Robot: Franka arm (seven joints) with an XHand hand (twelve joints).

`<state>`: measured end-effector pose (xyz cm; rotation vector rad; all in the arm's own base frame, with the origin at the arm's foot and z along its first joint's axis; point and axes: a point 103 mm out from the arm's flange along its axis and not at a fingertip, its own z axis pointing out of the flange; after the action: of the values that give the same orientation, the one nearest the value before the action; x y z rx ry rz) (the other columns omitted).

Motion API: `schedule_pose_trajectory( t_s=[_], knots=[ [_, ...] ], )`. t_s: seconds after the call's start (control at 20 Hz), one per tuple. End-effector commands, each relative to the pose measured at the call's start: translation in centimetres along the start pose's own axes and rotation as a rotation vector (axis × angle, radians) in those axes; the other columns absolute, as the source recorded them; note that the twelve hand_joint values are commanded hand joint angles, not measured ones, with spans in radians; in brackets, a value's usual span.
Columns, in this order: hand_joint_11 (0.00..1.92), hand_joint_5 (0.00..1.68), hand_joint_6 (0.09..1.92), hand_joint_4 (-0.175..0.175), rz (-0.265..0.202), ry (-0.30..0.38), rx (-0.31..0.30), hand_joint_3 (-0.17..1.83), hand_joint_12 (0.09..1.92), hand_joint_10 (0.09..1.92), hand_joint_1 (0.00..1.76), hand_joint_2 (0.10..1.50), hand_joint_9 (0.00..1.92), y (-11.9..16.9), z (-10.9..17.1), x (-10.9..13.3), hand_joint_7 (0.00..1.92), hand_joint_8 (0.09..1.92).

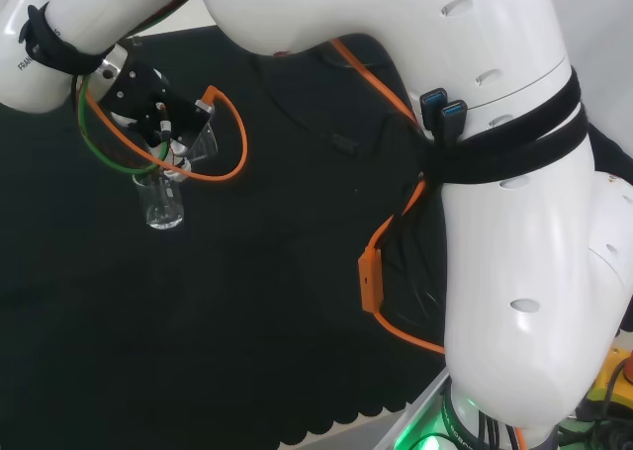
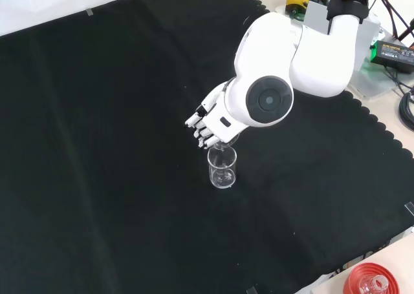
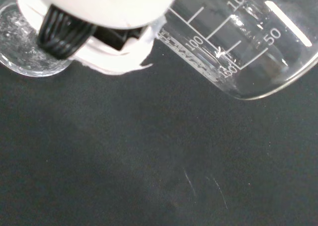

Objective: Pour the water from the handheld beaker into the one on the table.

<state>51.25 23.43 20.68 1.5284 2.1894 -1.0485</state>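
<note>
Two clear beakers are meeting near the middle of the black cloth [image 2: 97, 145]. We are looking, in the front view, at the standing beaker [image 2: 222, 168] nearest us; just behind and above it, we are seeing the hand [image 2: 206, 123] curling its fingers round the tilted beaker [image 3: 243, 42], its lip over the standing one.

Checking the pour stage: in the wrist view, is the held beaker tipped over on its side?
Yes, the held beaker lies tilted, its graduation marks running slantwise above the cloth.
</note>
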Motion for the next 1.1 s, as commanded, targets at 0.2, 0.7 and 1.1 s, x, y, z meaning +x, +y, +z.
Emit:
schedule_pose_trajectory(
  t_s=[0.2,0.7,1.1],
  knots=[
    [0.83,1.40,0.40,0.108,-0.001,-0.006,0.003,0.59,1.09,0.22,1.17,0.65,1.27,-0.09,-0.17,0.12,1.45,0.09],
    [0.83,1.40,0.39,0.107,-0.001,-0.008,0.003,0.59,1.09,0.22,1.17,0.65,1.27,-0.05,-0.12,-0.04,1.45,0.09],
    [0.83,1.40,0.39,0.107,0.000,-0.009,0.003,0.59,1.08,0.22,1.17,0.65,1.27,-0.51,-0.74,-0.61,1.45,0.09]
  ],
)
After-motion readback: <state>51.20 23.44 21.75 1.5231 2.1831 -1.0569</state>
